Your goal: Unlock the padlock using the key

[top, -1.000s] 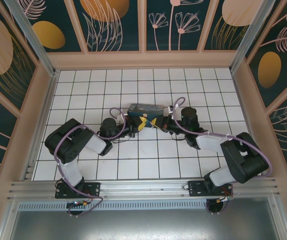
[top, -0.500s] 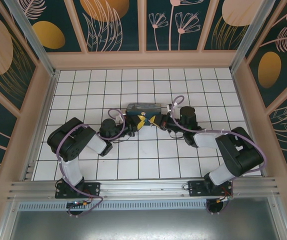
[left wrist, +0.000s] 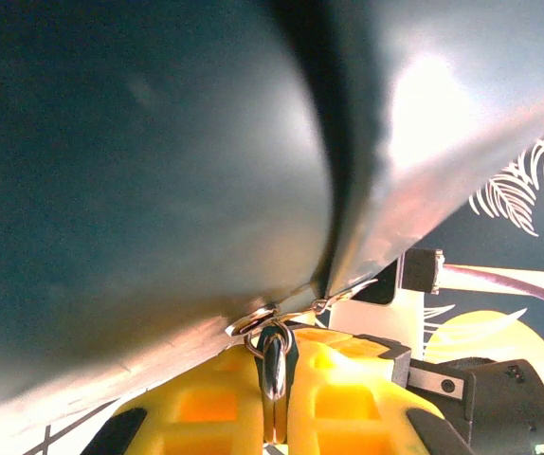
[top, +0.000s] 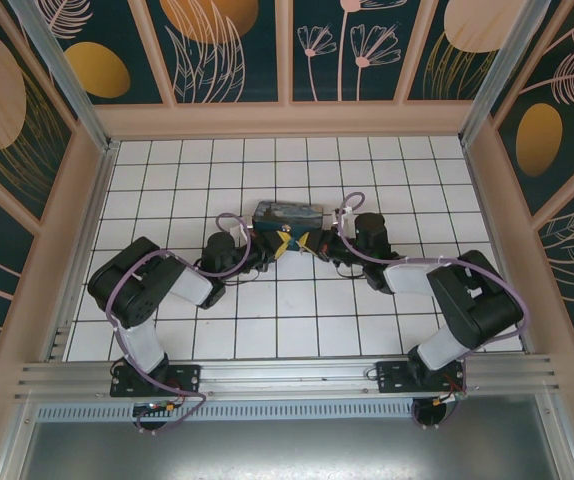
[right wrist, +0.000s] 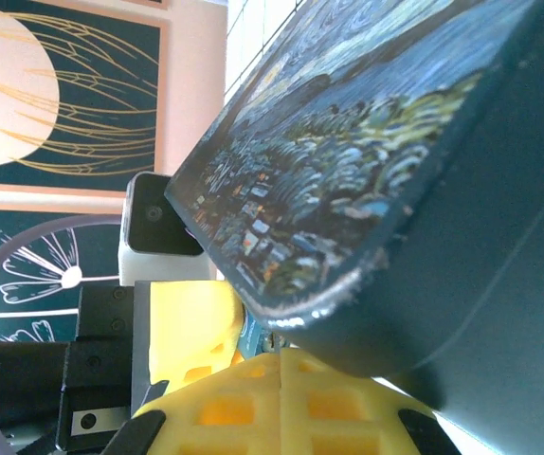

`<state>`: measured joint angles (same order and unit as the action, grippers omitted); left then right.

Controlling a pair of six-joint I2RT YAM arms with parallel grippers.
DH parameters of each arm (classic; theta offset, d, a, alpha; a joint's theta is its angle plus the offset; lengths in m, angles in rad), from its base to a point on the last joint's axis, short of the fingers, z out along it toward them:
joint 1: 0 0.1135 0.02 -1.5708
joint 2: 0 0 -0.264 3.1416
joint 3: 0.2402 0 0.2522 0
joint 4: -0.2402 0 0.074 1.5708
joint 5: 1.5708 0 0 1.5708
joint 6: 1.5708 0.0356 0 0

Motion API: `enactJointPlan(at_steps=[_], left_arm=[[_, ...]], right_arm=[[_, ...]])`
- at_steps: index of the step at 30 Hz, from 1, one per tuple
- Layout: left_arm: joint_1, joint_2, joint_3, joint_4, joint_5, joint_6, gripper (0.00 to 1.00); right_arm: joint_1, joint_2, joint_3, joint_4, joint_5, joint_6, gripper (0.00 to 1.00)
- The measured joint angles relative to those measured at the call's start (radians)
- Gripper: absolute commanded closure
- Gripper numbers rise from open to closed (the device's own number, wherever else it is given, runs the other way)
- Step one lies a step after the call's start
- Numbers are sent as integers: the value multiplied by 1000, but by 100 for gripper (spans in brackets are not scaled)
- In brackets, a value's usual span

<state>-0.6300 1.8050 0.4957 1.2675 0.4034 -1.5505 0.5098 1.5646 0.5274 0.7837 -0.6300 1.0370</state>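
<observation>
White-tiled bench (top: pixel 297 310) is carrying a blue painted tin box (top: pixel 287 213) near its middle, and two black arms are meeting just in front of it: left arm (top: pixel 157 290) and right arm (top: pixel 447 300). In the left wrist view, the left jaws are clenching their yellow fingers (left wrist: pixel 206 408) on a small shiny metal loop (left wrist: pixel 273 358) joined to a thin ring (left wrist: pixel 253 322), right under the box's edge. Whether the loop belongs to the padlock or the key cannot be told. In the right wrist view, the right jaws are pressing their yellow fingers (right wrist: pixel 225 408) together beneath the box's corner — what they are pinching is hidden.
</observation>
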Motion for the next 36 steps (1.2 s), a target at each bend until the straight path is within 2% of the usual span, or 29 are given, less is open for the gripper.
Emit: enactJointPlan(at_steps=[10, 14, 21, 26, 36], left_arm=[[0, 68, -8, 171, -42, -198, 100], [0, 71, -13, 188, -45, -228, 100], [0, 68, -13, 194, -41, -202, 100], [0, 40, -13, 142, -37, -125, 100], [3, 13, -11, 36, -30, -20, 100]], right_arm=[[-10, 51, -9, 154, -12, 70, 100], [-19, 64, -8, 175, -35, 77, 100], [-53, 74, 28, 143, -110, 68, 100], [-67, 75, 63, 74, -149, 48, 100], [-53, 74, 136, -132, -117, -84, 100]])
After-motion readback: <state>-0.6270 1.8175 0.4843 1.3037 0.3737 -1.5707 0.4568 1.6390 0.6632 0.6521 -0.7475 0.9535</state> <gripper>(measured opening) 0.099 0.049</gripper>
